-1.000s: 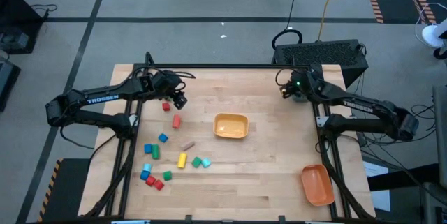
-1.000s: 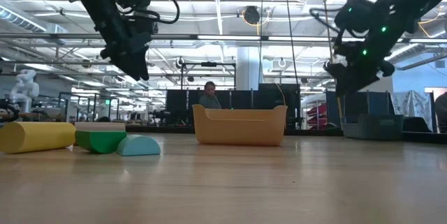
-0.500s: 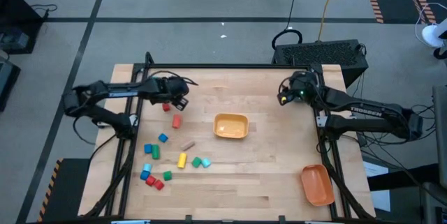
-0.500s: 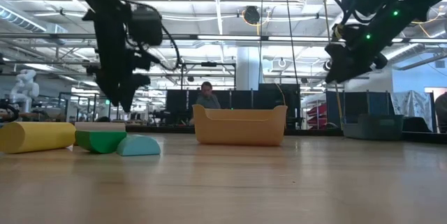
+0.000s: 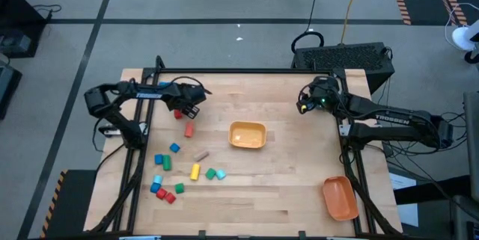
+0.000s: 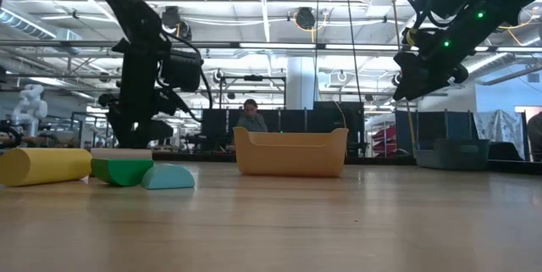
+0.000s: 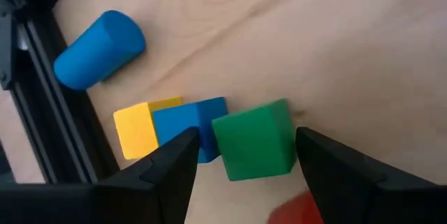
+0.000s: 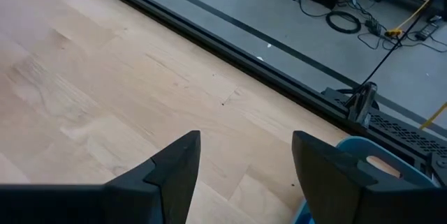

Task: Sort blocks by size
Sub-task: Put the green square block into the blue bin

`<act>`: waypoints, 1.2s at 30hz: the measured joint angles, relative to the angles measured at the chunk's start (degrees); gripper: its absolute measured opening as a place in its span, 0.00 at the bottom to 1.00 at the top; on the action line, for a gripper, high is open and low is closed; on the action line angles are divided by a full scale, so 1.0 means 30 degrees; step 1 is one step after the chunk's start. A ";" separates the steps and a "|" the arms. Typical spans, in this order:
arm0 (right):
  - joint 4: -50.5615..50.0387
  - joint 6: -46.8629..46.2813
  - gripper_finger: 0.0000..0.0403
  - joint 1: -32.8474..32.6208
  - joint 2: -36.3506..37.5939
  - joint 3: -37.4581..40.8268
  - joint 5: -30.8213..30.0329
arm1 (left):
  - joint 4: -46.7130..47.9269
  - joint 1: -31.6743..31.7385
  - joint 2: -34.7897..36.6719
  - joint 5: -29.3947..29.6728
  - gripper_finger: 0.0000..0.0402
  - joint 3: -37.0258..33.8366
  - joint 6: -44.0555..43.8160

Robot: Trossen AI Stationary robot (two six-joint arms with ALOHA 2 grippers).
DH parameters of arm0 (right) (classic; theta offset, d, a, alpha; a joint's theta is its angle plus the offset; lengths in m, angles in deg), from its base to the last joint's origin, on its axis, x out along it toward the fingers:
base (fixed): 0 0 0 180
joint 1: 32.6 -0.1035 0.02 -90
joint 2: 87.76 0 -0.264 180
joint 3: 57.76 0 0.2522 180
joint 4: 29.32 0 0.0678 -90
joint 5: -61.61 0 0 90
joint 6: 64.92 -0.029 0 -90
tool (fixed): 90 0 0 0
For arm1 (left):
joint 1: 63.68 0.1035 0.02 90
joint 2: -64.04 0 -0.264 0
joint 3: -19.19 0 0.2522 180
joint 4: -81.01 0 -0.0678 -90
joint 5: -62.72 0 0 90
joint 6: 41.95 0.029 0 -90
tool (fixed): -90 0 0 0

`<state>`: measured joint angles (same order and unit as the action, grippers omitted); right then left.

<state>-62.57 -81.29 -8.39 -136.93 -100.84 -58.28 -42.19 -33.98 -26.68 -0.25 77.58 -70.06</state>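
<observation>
My left gripper is open and low over the table's far left part. In the left wrist view its fingers stand on either side of a green cube without touching it. A blue cube and a yellow cube lie against the green cube, and a blue cylinder lies farther off. More blocks lie on the table's left half: a red cylinder, a yellow cylinder and a cluster. My right gripper is open and empty, high over the far right.
A yellow bin stands mid-table and an orange bin at the near right corner. A teal bin stands inside the far right edge. The black frame rail runs close beside the left gripper's blocks. A person sits beyond the table.
My left gripper has come down from well above the table to just over the blocks at the far left, while its arm has folded back toward the left edge. My right gripper has risen a little. No block has moved.
</observation>
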 joint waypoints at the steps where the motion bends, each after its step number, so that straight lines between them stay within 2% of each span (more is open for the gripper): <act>1: 0.0000 0.0020 0.53 0.0000 0.0000 0.0000 0.0000 | -0.0006 0.0186 -0.0091 0.0080 0.60 0.0006 0.0048; 7: -0.0011 0.0187 0.53 0.0000 -0.0007 0.0000 0.0015 | -0.0689 0.0648 -0.0196 -0.0393 0.60 0.0052 0.0588; 12: -0.0015 0.0191 0.53 0.0000 -0.0015 0.0000 0.0033 | -0.1204 0.0494 -0.0226 -0.2997 0.60 0.0022 0.0580; 24: 0.0034 0.0195 0.53 0.0000 -0.0007 0.0000 0.0066 | -0.1586 -0.0455 -0.0226 -0.3157 0.59 0.0015 0.0612; 28: 0.0099 0.0195 0.53 0.0000 -0.0007 0.0000 0.0066 | -0.1650 -0.0628 -0.0235 -0.3309 0.52 0.0000 0.0605; 34: 0.0130 0.0022 0.52 0.0000 -0.0007 0.0000 0.0066 | -0.1950 -0.1001 -0.0228 -0.3694 0.35 0.0000 0.0619; 36: 0.0391 -0.0305 0.51 -0.0010 -0.0048 0.0000 0.0066 | -0.2492 -0.1215 -0.0226 -0.3820 0.34 0.0000 0.0860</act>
<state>-61.39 -82.21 -8.42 -137.07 -100.84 -58.08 -49.66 -37.63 -27.35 -11.71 77.58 -67.49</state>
